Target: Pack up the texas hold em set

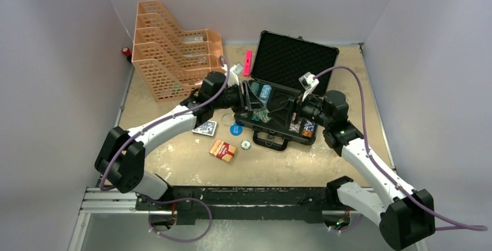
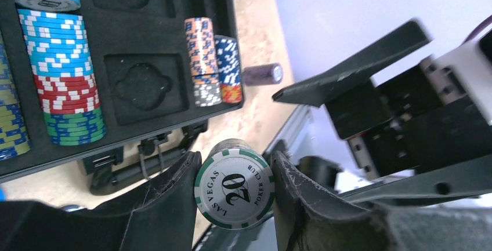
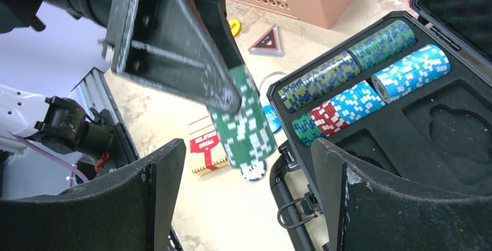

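Note:
The open black case [image 1: 277, 124] lies mid-table with rows of chips [image 2: 58, 71] in its foam slots. My left gripper [image 2: 234, 167] is shut on a stack of green-and-white chips [image 2: 234, 188] marked 20. It holds the stack in the air over the case's front left part [image 1: 264, 115]. In the right wrist view the stack [image 3: 241, 120] hangs between and beyond my right gripper's [image 3: 249, 146] wide-open, empty jaws. My right gripper [image 1: 294, 113] hovers over the case's right part, facing the left one.
A red card box [image 1: 223, 150], a blue card deck [image 1: 205, 128], a blue disc [image 1: 236, 128] and a white button [image 1: 246, 145] lie on the table left of the case. An orange file rack [image 1: 174, 54] stands at back left. A pink marker [image 1: 248, 62] lies beside the lid.

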`<action>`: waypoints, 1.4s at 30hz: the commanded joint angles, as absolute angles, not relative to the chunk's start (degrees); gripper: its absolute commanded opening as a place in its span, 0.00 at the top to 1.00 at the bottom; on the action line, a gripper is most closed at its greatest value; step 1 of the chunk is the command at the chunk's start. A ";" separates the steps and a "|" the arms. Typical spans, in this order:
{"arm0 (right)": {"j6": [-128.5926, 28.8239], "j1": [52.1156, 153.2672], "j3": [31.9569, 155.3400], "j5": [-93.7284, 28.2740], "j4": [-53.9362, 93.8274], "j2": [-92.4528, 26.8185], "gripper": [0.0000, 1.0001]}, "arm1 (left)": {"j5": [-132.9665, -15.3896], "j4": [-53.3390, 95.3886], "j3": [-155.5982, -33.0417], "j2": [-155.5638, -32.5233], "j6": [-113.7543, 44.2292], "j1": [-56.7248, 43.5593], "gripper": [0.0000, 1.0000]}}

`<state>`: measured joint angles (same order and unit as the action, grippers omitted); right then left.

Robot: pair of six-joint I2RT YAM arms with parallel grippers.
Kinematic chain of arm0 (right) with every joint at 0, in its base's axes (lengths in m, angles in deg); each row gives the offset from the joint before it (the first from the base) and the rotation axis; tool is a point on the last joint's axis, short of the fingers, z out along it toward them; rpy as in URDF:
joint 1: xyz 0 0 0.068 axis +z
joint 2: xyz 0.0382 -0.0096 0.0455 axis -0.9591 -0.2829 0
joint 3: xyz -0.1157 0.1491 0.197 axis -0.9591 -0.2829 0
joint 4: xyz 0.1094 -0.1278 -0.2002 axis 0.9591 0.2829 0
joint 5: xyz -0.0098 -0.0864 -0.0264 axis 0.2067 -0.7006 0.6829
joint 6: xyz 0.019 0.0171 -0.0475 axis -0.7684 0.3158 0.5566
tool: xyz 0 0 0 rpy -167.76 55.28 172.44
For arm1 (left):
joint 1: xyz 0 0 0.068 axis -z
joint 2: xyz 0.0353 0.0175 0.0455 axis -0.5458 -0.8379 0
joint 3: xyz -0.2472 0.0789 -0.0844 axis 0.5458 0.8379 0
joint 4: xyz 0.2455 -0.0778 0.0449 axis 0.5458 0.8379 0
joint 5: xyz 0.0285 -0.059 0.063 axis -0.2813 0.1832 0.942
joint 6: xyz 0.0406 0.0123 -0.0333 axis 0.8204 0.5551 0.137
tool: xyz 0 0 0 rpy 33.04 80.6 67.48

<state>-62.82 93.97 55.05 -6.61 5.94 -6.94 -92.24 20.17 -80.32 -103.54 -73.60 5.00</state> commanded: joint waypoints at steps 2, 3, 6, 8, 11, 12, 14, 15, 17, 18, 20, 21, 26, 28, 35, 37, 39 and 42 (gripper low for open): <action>-58.49 95.25 58.47 -6.71 4.33 -8.00 0.18 | -102.67 5.70 -79.73 -103.36 -91.69 2.00 0.81; -58.05 95.66 58.91 -6.55 4.89 -8.52 0.18 | -102.95 5.09 -79.68 -103.63 -92.82 1.94 0.81; -57.04 96.97 59.80 -6.85 6.00 -10.15 0.19 | -103.38 5.17 -80.03 -104.43 -94.45 1.73 0.81; -56.76 97.73 60.31 -7.78 6.25 -11.28 0.21 | -103.66 5.38 -80.16 -104.92 -94.99 1.72 0.81; -56.81 98.07 60.84 -9.37 6.13 -12.50 0.27 | -104.18 5.96 -80.16 -105.32 -95.36 1.72 0.82; -56.82 98.11 61.03 -9.52 5.96 -12.93 0.31 | -104.34 6.32 -80.17 -105.42 -95.28 1.70 0.82; -56.84 98.29 61.44 -9.22 5.54 -13.76 0.37 | -104.71 6.60 -80.16 -105.60 -95.53 1.70 0.82; -56.82 98.30 61.67 -8.84 5.40 -14.19 0.41 | -104.97 6.60 -80.16 -105.64 -95.79 1.68 0.82; -56.59 98.64 62.14 -8.07 5.48 -15.07 0.45 | -105.13 6.61 -80.22 -105.69 -96.24 1.71 0.81; -56.34 98.76 62.21 -7.65 5.65 -15.42 0.46 | -105.14 6.62 -80.30 -105.65 -96.49 1.68 0.80; -55.62 99.00 62.30 -6.69 6.15 -15.99 0.46 | -105.24 6.65 -80.54 -105.65 -96.93 1.62 0.79; -55.22 99.09 62.47 -6.31 6.66 -16.17 0.45 | -105.23 6.89 -80.73 -105.54 -96.91 1.65 0.78; -54.26 99.07 62.86 -5.57 8.22 -15.74 0.66 | -105.22 7.68 -81.13 -105.59 -96.62 1.55 0.76; -54.20 99.10 62.87 -5.14 8.46 -15.54 0.77 | -105.15 7.57 -81.33 -105.65 -96.67 1.52 0.72; -56.18 99.06 62.12 -11.48 8.25 -12.98 0.97 | -101.75 9.08 -83.07 -105.30 -95.32 0.51 0.41; -57.36 99.09 61.29 -14.56 7.73 -11.49 1.00 | -99.84 10.35 -83.50 -105.38 -94.19 -0.72 0.36; -59.32 99.07 60.40 -16.43 7.55 -10.12 1.00 | -98.83 11.57 -84.12 -105.47 -92.79 -2.41 0.35; -62.14 99.10 59.52 -22.01 7.58 -8.09 1.00 | -96.64 14.94 -85.08 -104.71 -89.66 -5.13 0.34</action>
